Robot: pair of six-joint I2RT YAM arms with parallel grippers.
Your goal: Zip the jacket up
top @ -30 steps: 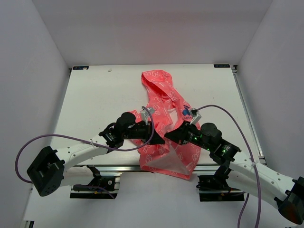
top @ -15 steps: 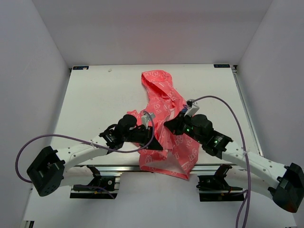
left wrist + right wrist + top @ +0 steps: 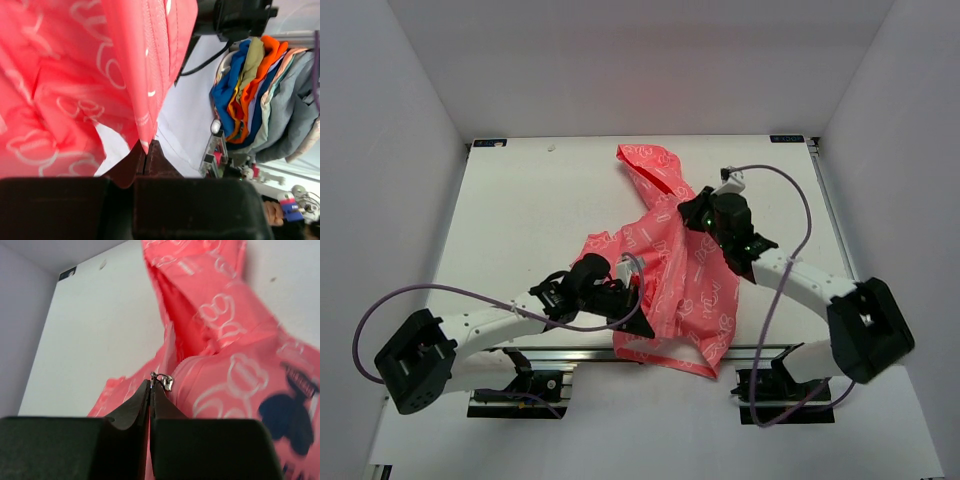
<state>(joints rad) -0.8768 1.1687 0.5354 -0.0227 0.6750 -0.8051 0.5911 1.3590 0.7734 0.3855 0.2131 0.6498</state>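
The coral-pink jacket point(image 3: 675, 260) with white print lies stretched from close to the table's far edge to its near edge, its hood at the far end. My left gripper point(image 3: 642, 318) is shut on the jacket's bottom hem point(image 3: 142, 141) near the front edge. My right gripper point(image 3: 692, 213) is shut on the metal zipper pull point(image 3: 162, 379) high on the jacket, just below the hood. The dark blue logo point(image 3: 286, 412) shows to the right of the pull in the right wrist view. The jacket front looks taut between the two grippers.
The white table point(image 3: 530, 215) has raised edges at left and right. Purple cables point(image 3: 790, 215) loop over both arms. A pile of coloured clothes point(image 3: 255, 95) shows beyond the table's near edge in the left wrist view.
My right gripper has moved up the jacket toward the hood with the zipper pull. The left gripper has drawn the hem slightly toward the near edge. The jacket front has closed and straightened.
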